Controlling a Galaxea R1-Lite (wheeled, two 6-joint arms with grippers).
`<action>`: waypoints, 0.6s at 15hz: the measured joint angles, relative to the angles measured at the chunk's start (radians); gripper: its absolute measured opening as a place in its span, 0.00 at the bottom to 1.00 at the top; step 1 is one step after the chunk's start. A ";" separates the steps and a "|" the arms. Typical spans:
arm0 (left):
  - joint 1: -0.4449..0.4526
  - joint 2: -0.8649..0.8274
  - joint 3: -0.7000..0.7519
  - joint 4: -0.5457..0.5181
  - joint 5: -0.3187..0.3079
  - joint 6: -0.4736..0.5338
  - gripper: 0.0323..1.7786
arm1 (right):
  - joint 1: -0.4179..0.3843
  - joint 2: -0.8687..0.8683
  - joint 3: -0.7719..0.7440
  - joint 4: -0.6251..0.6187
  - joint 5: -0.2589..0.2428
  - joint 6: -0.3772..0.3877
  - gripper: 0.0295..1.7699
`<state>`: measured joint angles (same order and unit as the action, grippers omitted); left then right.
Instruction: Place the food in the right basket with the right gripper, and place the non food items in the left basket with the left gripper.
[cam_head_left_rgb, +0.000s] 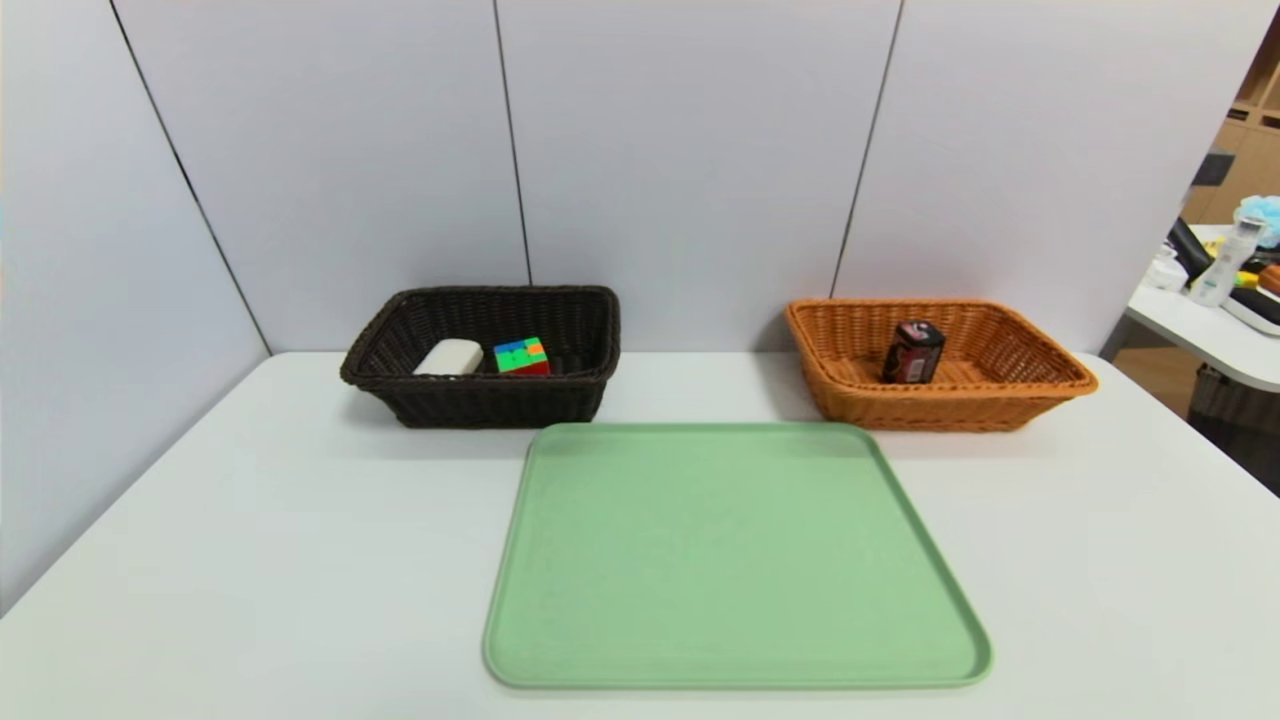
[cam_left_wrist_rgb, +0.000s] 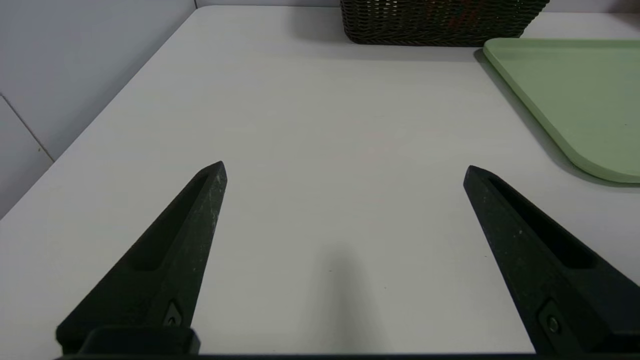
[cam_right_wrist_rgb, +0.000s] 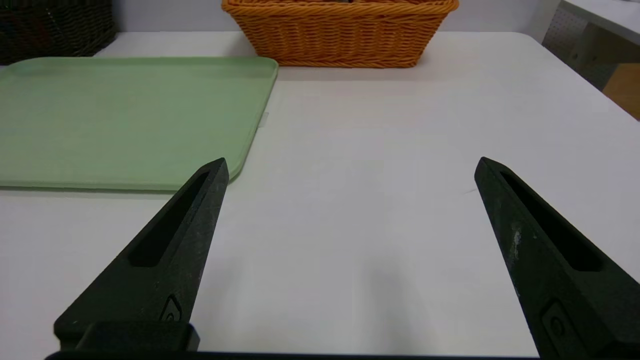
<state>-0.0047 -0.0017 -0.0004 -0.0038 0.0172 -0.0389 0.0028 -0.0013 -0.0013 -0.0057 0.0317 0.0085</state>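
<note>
Both claws — left claw (cam_left_wrist_rgb: 345, 167) and right claw (cam_right_wrist_rgb: 350, 162) — hover spread and empty above the desk (cam_head_left_rgb: 250, 560); green tray (cam_head_left_rgb: 735, 560) bare. Left basket (cam_head_left_rgb: 480, 400) holds soap bar (cam_head_left_rgb: 449, 357) and cube (cam_head_left_rgb: 521, 355); right basket (cam_head_left_rgb: 940, 405), the food (cam_head_left_rgb: 912, 352) — sorting looks complete, so parking well clear suits.

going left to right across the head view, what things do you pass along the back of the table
dark brown basket → white soap bar → puzzle cube → orange basket, with the black food packet standing inside it.
</note>
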 joint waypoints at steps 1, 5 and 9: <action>0.000 0.000 0.000 0.000 0.000 0.000 0.95 | 0.000 0.000 0.000 0.000 -0.001 0.003 0.96; 0.000 0.000 0.000 0.000 0.001 0.000 0.95 | 0.000 0.000 0.000 0.000 -0.001 0.000 0.96; 0.000 0.000 0.000 0.000 0.000 0.000 0.95 | 0.000 0.000 0.001 0.000 -0.003 0.004 0.96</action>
<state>-0.0047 -0.0013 0.0000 -0.0043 0.0177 -0.0389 0.0028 -0.0013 -0.0004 -0.0062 0.0287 0.0123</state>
